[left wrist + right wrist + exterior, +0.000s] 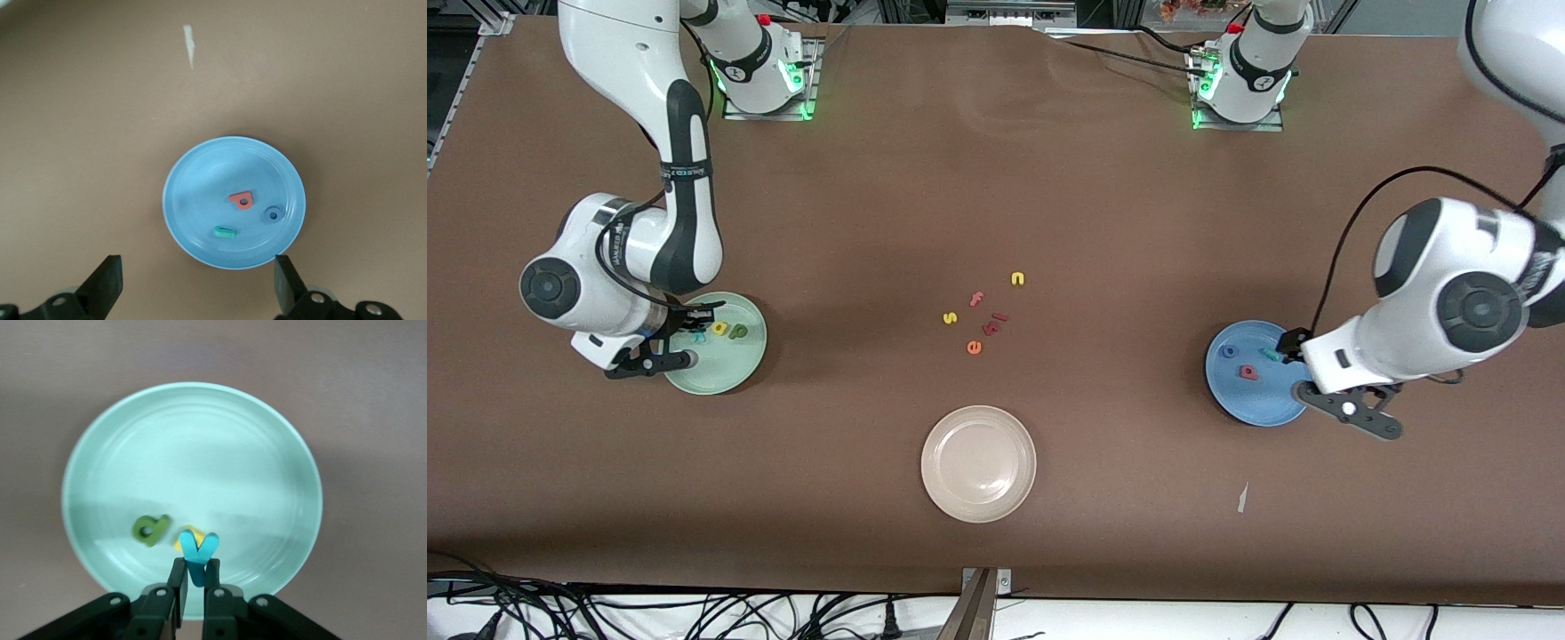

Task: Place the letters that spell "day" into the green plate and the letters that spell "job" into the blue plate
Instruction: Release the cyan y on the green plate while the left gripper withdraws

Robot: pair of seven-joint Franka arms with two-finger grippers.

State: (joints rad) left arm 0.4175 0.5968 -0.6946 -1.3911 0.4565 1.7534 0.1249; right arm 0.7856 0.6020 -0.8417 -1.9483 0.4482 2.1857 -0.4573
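1. A broad brown table (996,178) fills the scene, matte and plain, with the arm bases along its edge farthest from the front camera.
2. Right gripper (195,577) hangs over the green plate (200,440), its jaws pinched tight on the stem of the teal "y" (198,550), whose forked top sticks out past the fingertips.
3. Just under that "y", on the smooth mint plate, lie the olive-green "d" (151,529) and the yellow "a" (189,535), the "a" half hidden by the held letter.
4. Left gripper (197,283) sits above the blue plate (200,180), jaws spread wide with nothing between them.
5. In that glossy blue plate rest the red "b" (242,199), the blue ring-shaped "o" (272,215) and the teal "j" (225,232), all apart from the fingers.
6. Mid-table, a loose cluster: yellow "n" (1017,279), yellow "s" (950,316), pinkish-red "f" (976,299), orange "e" (974,348).
7. A beige plate (978,463) lies nearer the front camera, round and shallow.
8. Both arms are bent at the elbow, wrists pointing down at their plates.
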